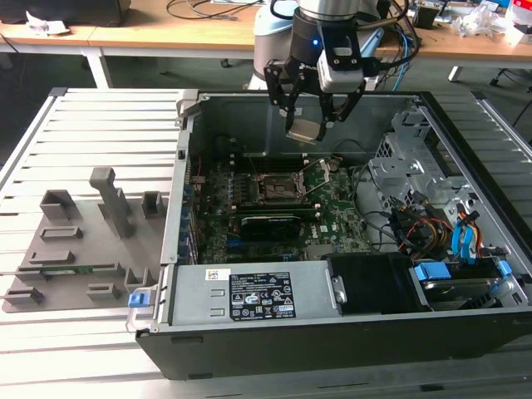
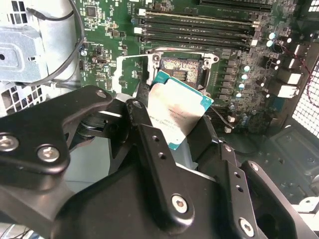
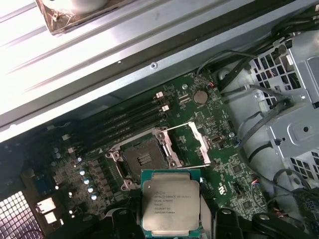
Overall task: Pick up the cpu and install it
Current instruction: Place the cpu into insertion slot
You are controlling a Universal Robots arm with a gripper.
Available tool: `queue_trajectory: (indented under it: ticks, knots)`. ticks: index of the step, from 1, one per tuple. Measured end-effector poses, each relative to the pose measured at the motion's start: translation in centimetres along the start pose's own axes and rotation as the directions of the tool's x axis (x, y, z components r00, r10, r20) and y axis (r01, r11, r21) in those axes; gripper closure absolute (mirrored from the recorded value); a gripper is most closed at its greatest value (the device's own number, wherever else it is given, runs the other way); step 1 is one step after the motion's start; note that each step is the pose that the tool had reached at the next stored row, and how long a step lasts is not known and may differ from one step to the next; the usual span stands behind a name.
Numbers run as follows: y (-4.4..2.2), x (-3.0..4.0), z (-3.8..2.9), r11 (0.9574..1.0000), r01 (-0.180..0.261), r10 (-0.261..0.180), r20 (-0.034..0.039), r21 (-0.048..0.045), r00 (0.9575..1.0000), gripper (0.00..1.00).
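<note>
Pick-up done, install left: gripper clamps the cpu by its edges, holding it in the air above the open, empty socket, not yet seated.

cpu between jaws — socket beyond
</note>
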State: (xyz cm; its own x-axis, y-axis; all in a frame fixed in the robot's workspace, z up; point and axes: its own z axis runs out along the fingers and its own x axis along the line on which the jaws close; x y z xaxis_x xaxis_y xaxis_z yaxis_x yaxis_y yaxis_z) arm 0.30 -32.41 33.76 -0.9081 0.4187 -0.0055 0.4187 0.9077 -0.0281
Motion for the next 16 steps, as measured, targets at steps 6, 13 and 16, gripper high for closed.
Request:
queue_trajectory:
  ticks: [6,13,16]
  knots:
    - [0.00,0.00,0.00,0.9991,-0.043,0.043,-0.0008,0.0011,0.9991,0.45]
    - [0.00,0.00,0.01,0.9963,-0.086,0.086,-0.0017,0.0019,0.9963,0.45]
    - [0.00,0.00,0.01,0.9943,-0.107,0.107,-0.0022,0.0023,0.9943,0.45]
